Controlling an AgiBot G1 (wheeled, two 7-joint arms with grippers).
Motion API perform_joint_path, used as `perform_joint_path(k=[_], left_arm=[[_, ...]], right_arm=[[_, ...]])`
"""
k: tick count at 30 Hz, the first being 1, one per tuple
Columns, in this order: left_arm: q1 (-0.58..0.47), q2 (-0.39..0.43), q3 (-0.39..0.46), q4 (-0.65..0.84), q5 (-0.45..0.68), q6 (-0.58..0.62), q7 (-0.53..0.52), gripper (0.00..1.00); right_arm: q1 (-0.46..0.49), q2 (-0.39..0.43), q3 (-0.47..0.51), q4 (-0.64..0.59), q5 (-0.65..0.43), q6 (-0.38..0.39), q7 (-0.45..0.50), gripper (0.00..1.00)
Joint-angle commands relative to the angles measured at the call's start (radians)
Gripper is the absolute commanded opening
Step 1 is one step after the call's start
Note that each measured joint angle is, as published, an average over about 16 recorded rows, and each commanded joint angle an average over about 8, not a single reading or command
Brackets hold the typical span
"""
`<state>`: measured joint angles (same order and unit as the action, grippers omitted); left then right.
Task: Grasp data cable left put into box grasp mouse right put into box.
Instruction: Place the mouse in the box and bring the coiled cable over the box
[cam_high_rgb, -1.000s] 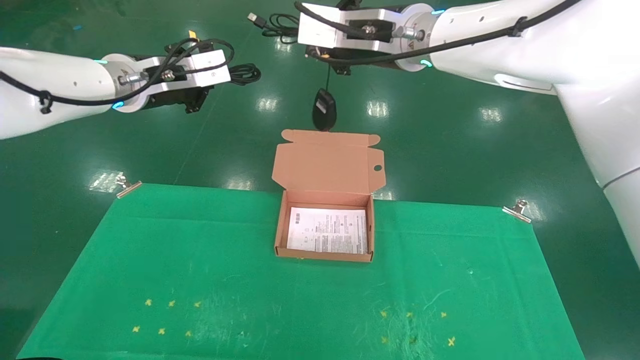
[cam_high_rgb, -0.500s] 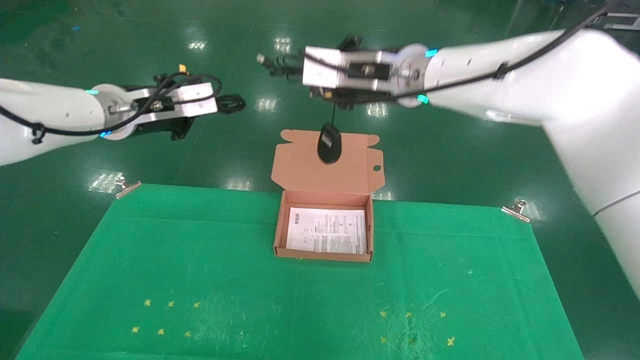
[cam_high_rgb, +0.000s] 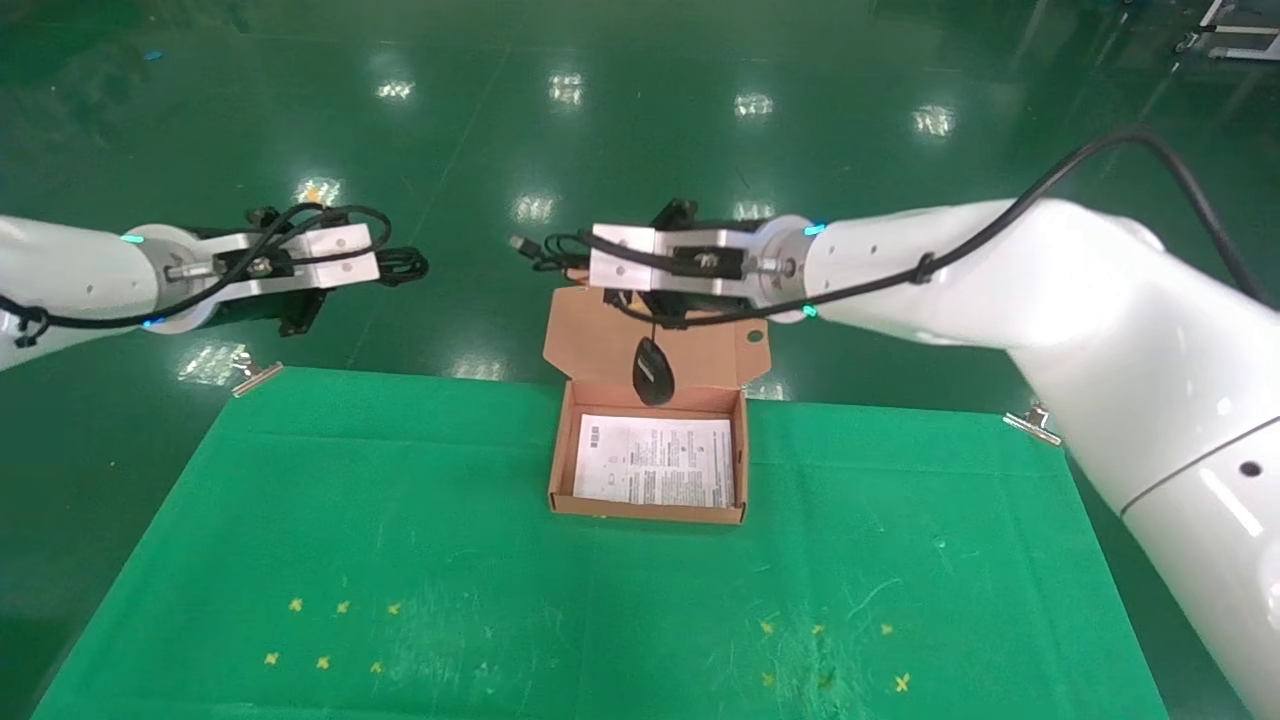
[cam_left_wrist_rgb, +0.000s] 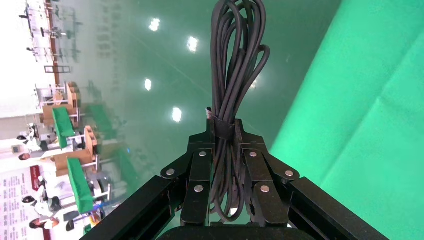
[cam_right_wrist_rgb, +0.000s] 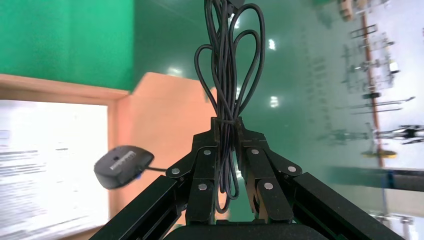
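Observation:
The brown box (cam_high_rgb: 560, 470) stands open on the green cloth, with its lid (cam_high_rgb: 600, 340) tilted back and a white sheet (cam_high_rgb: 655, 472) inside. My right gripper (cam_high_rgb: 575, 262) is shut on the mouse's coiled thin cord (cam_right_wrist_rgb: 227, 65), above the lid. The black mouse (cam_high_rgb: 652, 370) hangs by its cord over the box's back wall. It also shows in the right wrist view (cam_right_wrist_rgb: 122, 165), beside the sheet (cam_right_wrist_rgb: 45, 165). My left gripper (cam_high_rgb: 385, 266) is shut on the thick black data cable (cam_left_wrist_rgb: 232, 60). It holds the cable in the air, off to the left of the box.
The green cloth (cam_high_rgb: 400, 540) is held by metal clips at the back left (cam_high_rgb: 255, 375) and back right (cam_high_rgb: 1035, 420) corners. Yellow cross marks (cam_high_rgb: 330, 630) lie near the front edge. Shiny green floor lies beyond the table.
My right gripper has come down and nearer with the cord. The mouse dropped from beyond the lid to the box's back wall. My left gripper lowered and shifted left with the data cable.

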<state>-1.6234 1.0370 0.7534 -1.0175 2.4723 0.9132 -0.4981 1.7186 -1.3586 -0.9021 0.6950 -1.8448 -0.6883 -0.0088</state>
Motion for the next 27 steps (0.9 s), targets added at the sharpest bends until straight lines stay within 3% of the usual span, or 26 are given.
perform_joint_path(k=[1, 12, 21, 23, 27], left_arm=[[0.005, -0.009, 0.000, -0.019, 0.008, 0.015, -0.013, 0.00], [0.015, -0.015, 0.000, -0.050, 0.025, 0.028, -0.039, 0.00], [0.017, -0.016, 0.000, -0.055, 0.028, 0.030, -0.043, 0.00], [0.017, -0.016, 0.000, -0.055, 0.028, 0.031, -0.043, 0.00], [0.017, -0.016, -0.001, -0.056, 0.029, 0.031, -0.044, 0.00]], right_arm=[[-0.007, -0.001, -0.021, -0.003, 0.008, 0.002, 0.011, 0.00], [-0.055, -0.005, -0.129, 0.005, 0.115, 0.038, 0.109, 0.00], [-0.064, -0.006, -0.217, -0.092, 0.172, 0.059, 0.209, 0.01], [-0.067, -0.007, -0.234, -0.112, 0.183, 0.064, 0.229, 0.10], [-0.072, -0.009, -0.262, -0.133, 0.204, 0.074, 0.254, 0.59]])
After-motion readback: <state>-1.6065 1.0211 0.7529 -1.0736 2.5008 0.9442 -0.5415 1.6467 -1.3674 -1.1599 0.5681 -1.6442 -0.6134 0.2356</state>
